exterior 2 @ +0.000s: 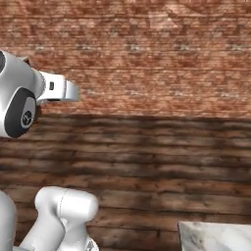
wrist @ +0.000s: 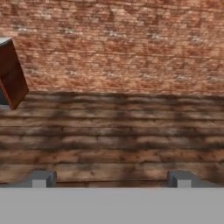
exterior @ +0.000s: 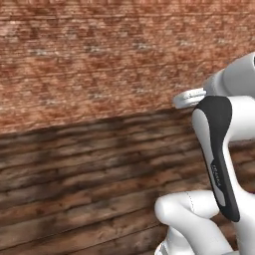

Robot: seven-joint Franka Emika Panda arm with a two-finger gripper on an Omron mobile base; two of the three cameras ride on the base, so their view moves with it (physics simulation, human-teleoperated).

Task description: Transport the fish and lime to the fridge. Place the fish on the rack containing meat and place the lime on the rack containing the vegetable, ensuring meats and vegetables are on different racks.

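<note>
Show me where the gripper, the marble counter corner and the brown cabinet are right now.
gripper (wrist: 111, 179): hand view, midway between its two wide-apart fingertips, nothing between them.
marble counter corner (exterior 2: 215, 236): right base view, on its pale veined top.
brown cabinet (wrist: 13, 76): hand view, on its reddish-brown side panel at the left edge.

a brick wall (wrist: 122, 43) stands ahead of the fingers (wrist: 41, 178), with plank floor (wrist: 113, 140) running between them and its foot. a cabinet corner (wrist: 11, 74) sits far left of the fingers, beside the wall.
</note>
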